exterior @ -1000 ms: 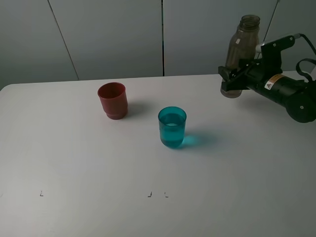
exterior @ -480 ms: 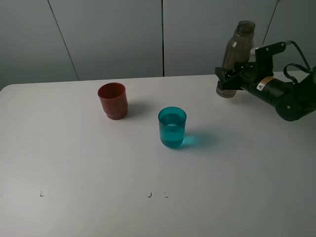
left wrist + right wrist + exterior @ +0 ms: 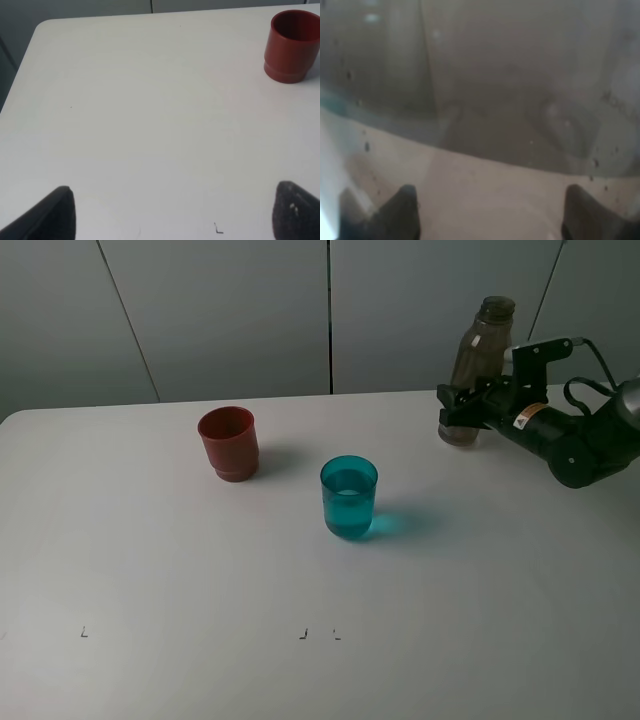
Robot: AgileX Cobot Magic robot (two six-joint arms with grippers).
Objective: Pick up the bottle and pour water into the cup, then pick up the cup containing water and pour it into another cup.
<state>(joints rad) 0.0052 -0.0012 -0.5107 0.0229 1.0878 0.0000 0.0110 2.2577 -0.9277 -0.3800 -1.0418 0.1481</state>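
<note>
The smoky grey-brown bottle (image 3: 478, 368) stands nearly upright at the table's back right, its base at or just above the surface. My right gripper (image 3: 462, 412) is shut on its lower part. In the right wrist view the bottle (image 3: 485, 85) fills the frame between the fingertips (image 3: 406, 210). The teal cup (image 3: 349, 498) stands mid-table with water in it. The red-brown cup (image 3: 229, 443) stands upright to its back left and also shows in the left wrist view (image 3: 291, 46). My left gripper (image 3: 177, 212) is open and empty above the table's left front, out of the exterior view.
The white table (image 3: 160, 560) ends at a grey wall close behind the bottle. Small black marks (image 3: 302, 634) lie near the front edge. The right arm (image 3: 580, 440) reaches in from the right side.
My right gripper has carried the bottle back toward the wall and brought it down to the table. The cups have not moved.
</note>
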